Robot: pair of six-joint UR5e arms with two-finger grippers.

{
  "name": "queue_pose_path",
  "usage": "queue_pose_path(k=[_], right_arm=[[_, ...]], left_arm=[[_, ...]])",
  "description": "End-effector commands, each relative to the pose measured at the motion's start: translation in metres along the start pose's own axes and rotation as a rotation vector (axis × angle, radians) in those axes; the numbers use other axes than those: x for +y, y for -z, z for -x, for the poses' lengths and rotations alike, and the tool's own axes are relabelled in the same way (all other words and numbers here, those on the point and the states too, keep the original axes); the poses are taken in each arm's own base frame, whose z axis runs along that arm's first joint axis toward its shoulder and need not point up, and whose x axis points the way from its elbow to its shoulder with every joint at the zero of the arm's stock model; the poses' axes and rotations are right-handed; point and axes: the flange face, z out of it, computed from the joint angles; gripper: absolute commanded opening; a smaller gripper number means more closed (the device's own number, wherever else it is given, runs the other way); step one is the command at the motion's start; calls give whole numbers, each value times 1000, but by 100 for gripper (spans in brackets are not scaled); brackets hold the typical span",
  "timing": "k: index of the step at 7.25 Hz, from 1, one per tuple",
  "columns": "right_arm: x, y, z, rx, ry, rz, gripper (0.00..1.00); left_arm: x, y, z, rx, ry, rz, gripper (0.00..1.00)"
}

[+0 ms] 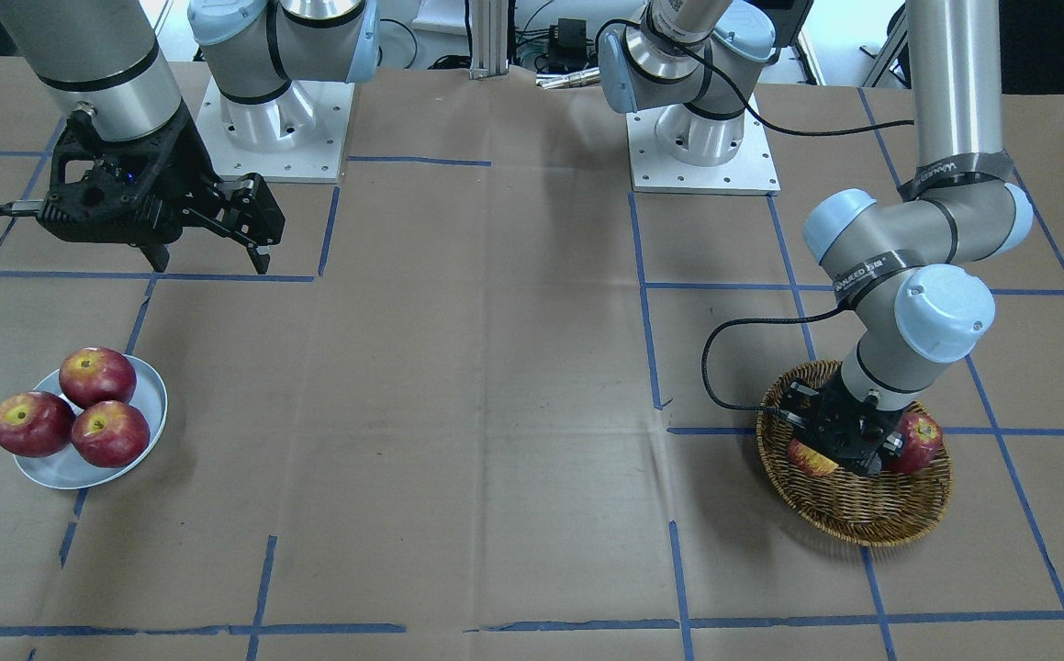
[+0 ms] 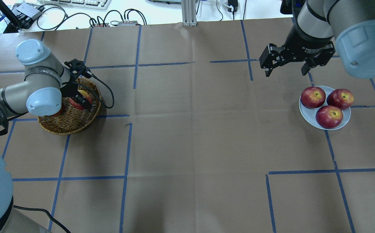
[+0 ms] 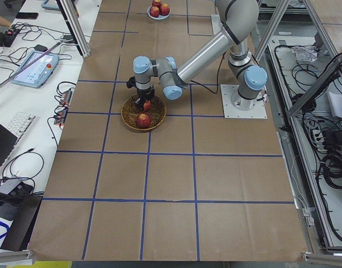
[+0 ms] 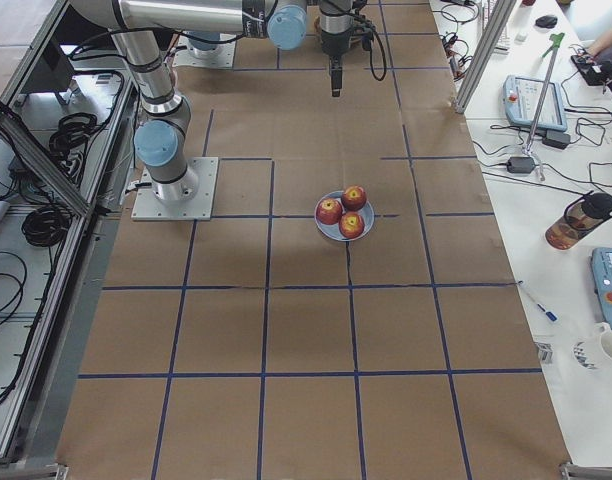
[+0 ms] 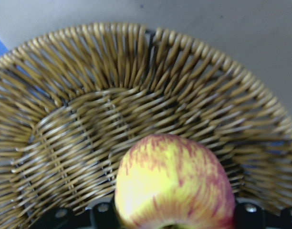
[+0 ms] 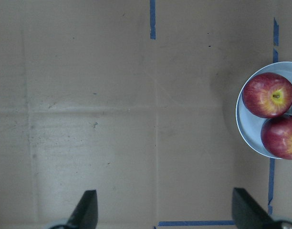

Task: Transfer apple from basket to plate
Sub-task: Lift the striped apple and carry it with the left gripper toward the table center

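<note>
Fingers: my left fingers (image 5: pixel 244 215) pinch the round red-and-yellow streaked apple (image 5: pixel 172 186); my right fingers (image 6: pixel 86 210) stand spread.
Apple: in the round brown wicker basket (image 2: pixel 64 126), yellow face toward my wrist, dimple at that frame's bottom edge.
Views: front-facing, left and overhead show a dark red apple (image 1: pixel 922 439) alongside.
Arm: left wrist bent down into basket; right hangs upper left of the pale blue round plate (image 2: pixel 306 114), overhead.

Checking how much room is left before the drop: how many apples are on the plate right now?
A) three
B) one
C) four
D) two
A: the overhead view shows three dark red apples clustered on the plate.
</note>
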Motion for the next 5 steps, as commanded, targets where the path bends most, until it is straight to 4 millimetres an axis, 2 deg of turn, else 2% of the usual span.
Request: queue_pose_path(k=[1,4,5], right_arm=[[0,0,0,0,0,0,100],[0,0,0,0,0,1,100],[0,0,-1,0,-1,1,100]], left_arm=[[-48,44,-72,-21,107,-41,59],[-142,70,-207,13,335,-70,60],[-177,58,-255,35,424,-62,60]])
